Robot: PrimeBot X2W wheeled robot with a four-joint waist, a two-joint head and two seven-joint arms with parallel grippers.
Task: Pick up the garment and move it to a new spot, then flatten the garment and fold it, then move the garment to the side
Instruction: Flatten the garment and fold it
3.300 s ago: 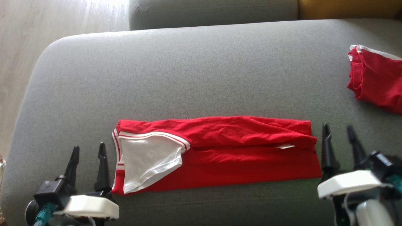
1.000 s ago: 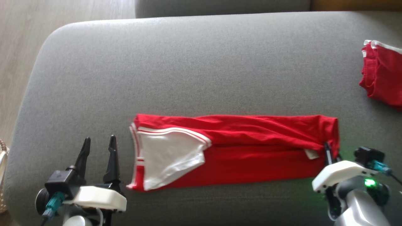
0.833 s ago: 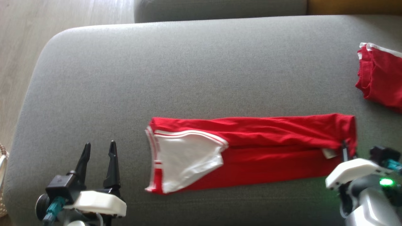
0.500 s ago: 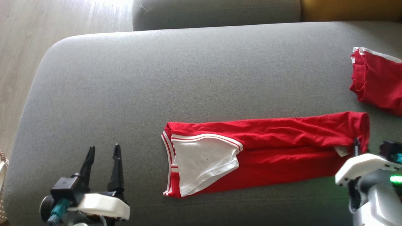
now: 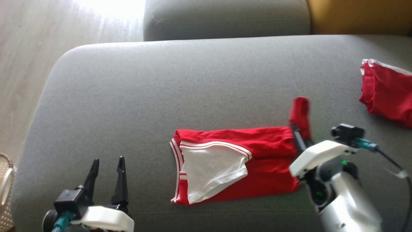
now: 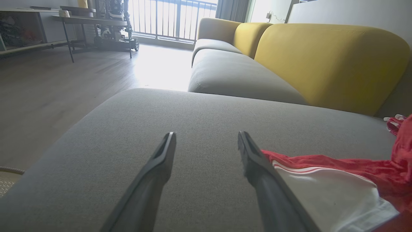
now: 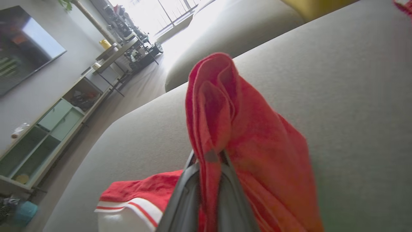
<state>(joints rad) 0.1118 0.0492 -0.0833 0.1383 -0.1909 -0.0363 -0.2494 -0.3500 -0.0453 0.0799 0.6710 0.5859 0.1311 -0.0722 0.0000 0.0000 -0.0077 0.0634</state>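
From the head: grips the right end of the garment (image 5: 264, 161) in the right pincer (image 5: 297, 132), shut tight on a bunch of red cloth and raised off the grey sofa cushion (image 5: 161, 90). Leaves the rest lying flat near the cushion's front edge, with the white panel (image 5: 212, 167) uppermost at the left end. Holds the left pincer (image 5: 108, 159) apart and empty, well to the left of the cloth. Looks like an end-over-end fold. Better to carry the held end low and straight toward the striped left edge, lay it square there, and only then let go. Pinning the left end with the free pincer would likely stop the pile sliding. Shows also a second red garment (image 5: 386, 93) far right, apart from the work, a pale wooden floor (image 5: 29, 64) to the left and a woven basket (image 5: 5, 193) at the lower left.

Along the left wrist: looks between spread fingers (image 6: 154, 180) across bare grey cushion, with the white panel and red edge just beside the finger on that view's right; cannot tell whether touching. Takes in a yellow backrest (image 6: 322, 64), a further grey seat (image 6: 231, 74), a dark side table (image 6: 93, 22) and a bright balcony railing (image 6: 173, 19) beyond.

Along the right wrist: finds both fingers closed on a doubled red fold that stands above the tips and drapes down to that view's right. Catches a low shelf unit (image 7: 42, 135) and a dark screen (image 7: 22, 54) on the wall at the left.
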